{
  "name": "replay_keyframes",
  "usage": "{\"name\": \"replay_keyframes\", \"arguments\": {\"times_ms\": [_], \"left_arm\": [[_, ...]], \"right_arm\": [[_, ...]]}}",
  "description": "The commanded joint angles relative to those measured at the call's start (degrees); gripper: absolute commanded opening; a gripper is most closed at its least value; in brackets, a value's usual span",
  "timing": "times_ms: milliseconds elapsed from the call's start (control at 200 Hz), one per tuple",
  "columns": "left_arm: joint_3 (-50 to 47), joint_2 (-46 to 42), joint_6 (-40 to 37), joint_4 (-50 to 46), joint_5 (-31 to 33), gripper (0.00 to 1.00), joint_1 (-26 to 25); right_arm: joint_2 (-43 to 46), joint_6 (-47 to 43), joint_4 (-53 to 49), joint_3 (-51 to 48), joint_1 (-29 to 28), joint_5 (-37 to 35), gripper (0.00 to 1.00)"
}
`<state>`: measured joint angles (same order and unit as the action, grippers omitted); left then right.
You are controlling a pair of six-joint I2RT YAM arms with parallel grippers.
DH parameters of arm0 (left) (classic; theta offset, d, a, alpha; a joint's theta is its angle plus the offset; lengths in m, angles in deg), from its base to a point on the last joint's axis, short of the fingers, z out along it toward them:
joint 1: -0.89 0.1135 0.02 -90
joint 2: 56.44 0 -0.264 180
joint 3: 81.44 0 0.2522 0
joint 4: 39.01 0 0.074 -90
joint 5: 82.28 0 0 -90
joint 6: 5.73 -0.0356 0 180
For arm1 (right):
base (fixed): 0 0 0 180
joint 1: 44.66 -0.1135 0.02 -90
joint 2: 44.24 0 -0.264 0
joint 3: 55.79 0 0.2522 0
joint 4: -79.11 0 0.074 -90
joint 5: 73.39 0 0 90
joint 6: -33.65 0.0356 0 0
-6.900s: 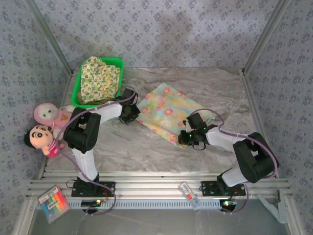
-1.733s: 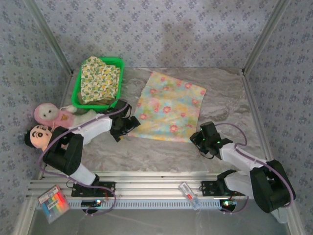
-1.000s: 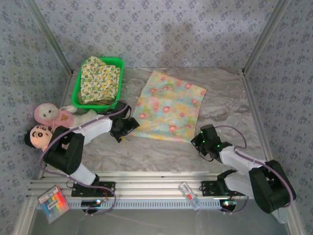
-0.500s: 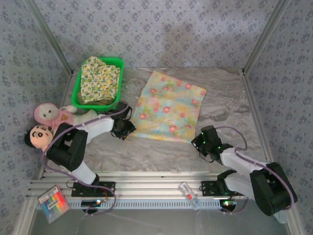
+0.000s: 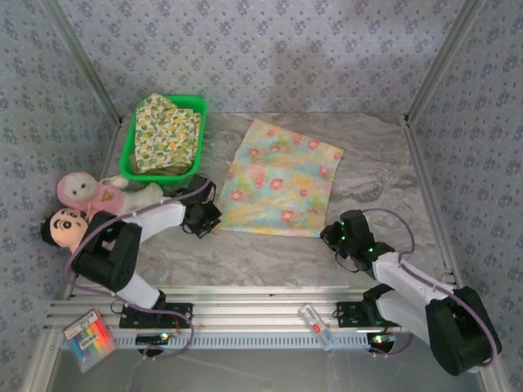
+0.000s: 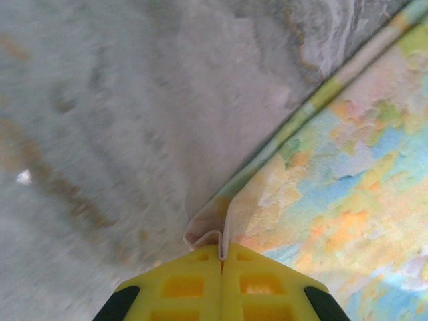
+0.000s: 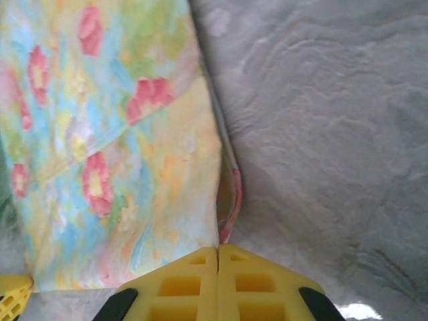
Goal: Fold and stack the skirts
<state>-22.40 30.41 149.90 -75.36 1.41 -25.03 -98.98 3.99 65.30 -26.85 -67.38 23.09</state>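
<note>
The pastel pink-yellow-blue print skirt (image 5: 282,180) lies spread flat in the middle of the marble table. My left gripper (image 5: 214,219) sits at its near-left corner and is shut on that corner, where the hem (image 6: 212,231) bunches up between the yellow fingertips (image 6: 180,284). At the near-right corner my right gripper (image 5: 331,233) is shut on the cloth edge (image 7: 227,200), which folds into its closed fingertips (image 7: 261,284). A yellow-green floral print skirt (image 5: 166,131) lies in the green basket (image 5: 131,153).
The basket stands at the back left, with a bit of olive-khaki cloth (image 5: 176,170) at its near edge. Two plush dolls (image 5: 78,208) lie at the left edge beside the left arm. A marker pack (image 5: 88,337) rests on the near rail.
My left gripper has closed from open onto the skirt's near-left corner. The right gripper stayed shut on the near-right corner and moved slightly to the right.
</note>
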Motion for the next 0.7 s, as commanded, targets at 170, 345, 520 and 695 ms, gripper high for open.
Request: {"name": "replay_keyframes", "arguments": {"times_ms": [170,345,520,695], "left_arm": [[12.02,-12.45,-7.16,-12.78,12.0,0.0,-1.32],[27.76,-6.39,-18.45,-11.41,14.71,0.0,-1.25],[41.74,4.17,-26.04,-7.92,13.7,0.0,-0.11],[53.04,13.93,-30.75,-6.92,15.4,0.0,0.49]], "right_arm": [[12.06,-7.34,-10.71,8.44,4.66,2.13,0.0],[5.78,-6.91,-4.37,15.94,11.55,0.87,0.0],[-6.58,-4.85,-1.74,25.98,14.29,-5.51,0.0],[-18.16,-0.83,5.23,31.84,15.53,-8.33,0.0]]}}
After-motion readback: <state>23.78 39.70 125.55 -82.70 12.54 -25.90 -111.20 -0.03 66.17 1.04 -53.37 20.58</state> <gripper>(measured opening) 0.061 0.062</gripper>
